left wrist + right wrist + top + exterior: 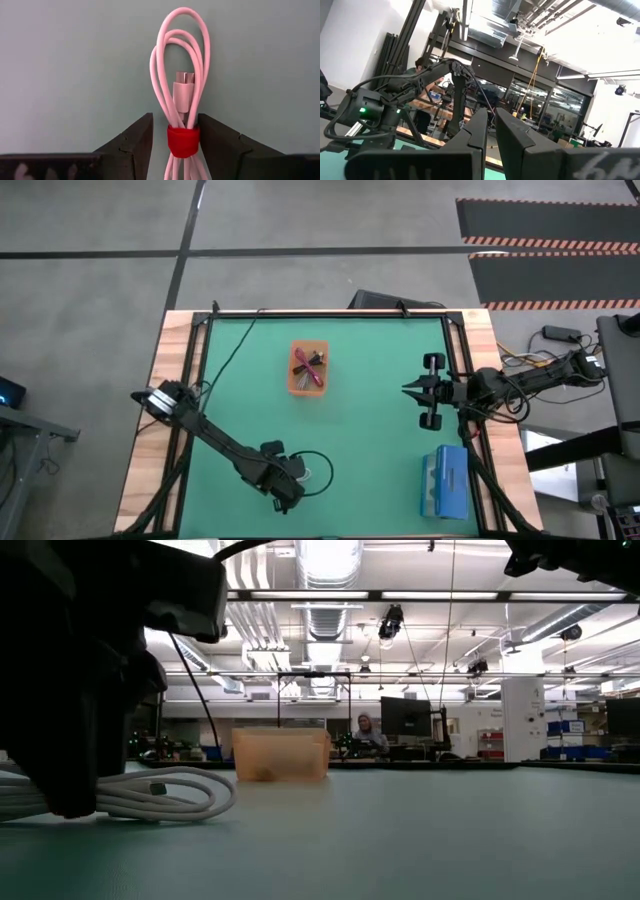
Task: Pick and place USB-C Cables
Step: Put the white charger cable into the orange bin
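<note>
Straddling white cable (181, 95), left claw (175, 142) near table edge.

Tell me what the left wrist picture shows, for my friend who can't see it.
A white cable, coiled into long loops and bound by a red strap, lies on the green table. The left gripper straddles it at the strap, one dark finger on each side. The cable's plug rests inside the loops.

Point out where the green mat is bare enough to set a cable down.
Bare: the mat between the orange bin and the blue box, and the far left stretch beside the bin. Crowded: the near edge, where the left end effector straddles the white cable.
</note>
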Motion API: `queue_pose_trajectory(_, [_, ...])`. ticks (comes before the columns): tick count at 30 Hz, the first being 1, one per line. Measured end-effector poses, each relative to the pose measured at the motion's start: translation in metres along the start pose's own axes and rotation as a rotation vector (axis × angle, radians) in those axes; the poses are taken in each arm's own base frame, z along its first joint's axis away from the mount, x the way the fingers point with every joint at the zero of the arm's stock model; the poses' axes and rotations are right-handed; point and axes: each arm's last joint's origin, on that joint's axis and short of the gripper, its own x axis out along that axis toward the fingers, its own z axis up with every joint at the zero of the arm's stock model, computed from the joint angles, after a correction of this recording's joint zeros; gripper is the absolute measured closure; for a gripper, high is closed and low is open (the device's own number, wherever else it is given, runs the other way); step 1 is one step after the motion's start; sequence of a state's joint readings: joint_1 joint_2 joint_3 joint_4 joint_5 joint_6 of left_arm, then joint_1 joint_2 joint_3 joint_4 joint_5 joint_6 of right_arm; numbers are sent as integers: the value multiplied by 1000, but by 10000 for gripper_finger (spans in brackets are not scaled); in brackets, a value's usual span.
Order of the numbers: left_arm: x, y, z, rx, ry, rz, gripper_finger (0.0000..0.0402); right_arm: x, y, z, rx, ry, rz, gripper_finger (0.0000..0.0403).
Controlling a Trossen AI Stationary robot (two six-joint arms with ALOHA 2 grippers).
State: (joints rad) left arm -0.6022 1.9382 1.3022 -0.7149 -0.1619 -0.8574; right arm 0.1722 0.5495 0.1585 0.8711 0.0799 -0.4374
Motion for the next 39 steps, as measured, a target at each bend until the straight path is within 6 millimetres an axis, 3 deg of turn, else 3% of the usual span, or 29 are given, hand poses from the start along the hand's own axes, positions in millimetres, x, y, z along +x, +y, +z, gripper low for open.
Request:
queue_pose_trajectory(7, [2, 0, 0, 2, 5, 3, 271, 0, 0, 0, 0, 0, 0, 375])
queue_pose_trajectory(18, [2, -1, -1, 10, 38, -23, 367, 0, 0, 0, 23, 0, 0, 375])
queue_pose_trajectory(27, [-1, 2, 5, -20, 90, -67, 371, 0, 0, 0, 71, 2, 1, 375])
queue_pose_trajectory(33, [-20, 10, 11, -35, 141, -22, 372, 0, 0, -1, 95, 7, 4, 375])
queue_pose_trajectory(39, [-52, 18, 23, -105, 106, -53, 372, 0, 0, -1, 106, 9, 4, 375])
